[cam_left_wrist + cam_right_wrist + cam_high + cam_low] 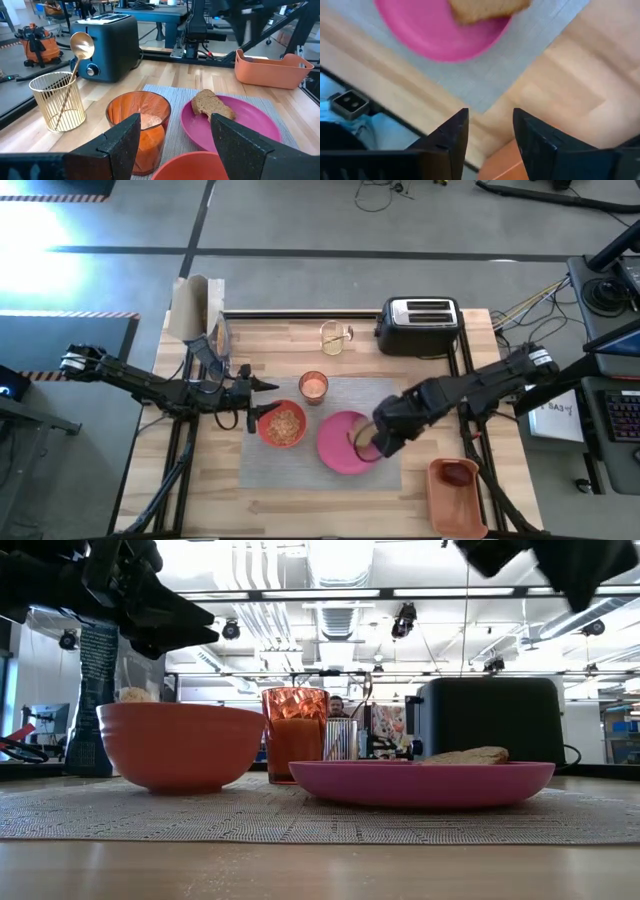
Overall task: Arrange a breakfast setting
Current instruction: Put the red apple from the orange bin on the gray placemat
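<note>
On the grey placemat (300, 465) stand an orange-red bowl (283, 424) of cereal, a glass of orange-pink drink (313, 386) and a round pink plate (340, 448). A brown toast slice (210, 105) lies flat on the plate. The spoon (80, 47) stands in a gold wire cup (335, 337) near the toaster. The red fruit (457, 474) lies in the orange bin. My left gripper (268, 398) is open and empty, above the bowl's left side. My right gripper (368, 442) is open and empty, above the plate's right part.
A black-and-silver toaster (420, 325) stands at the far edge, right of the wire cup. The orange bin (455, 498) stands at the near right corner. A paper bag (195, 308) and a dark packet (218, 340) stand at the far left.
</note>
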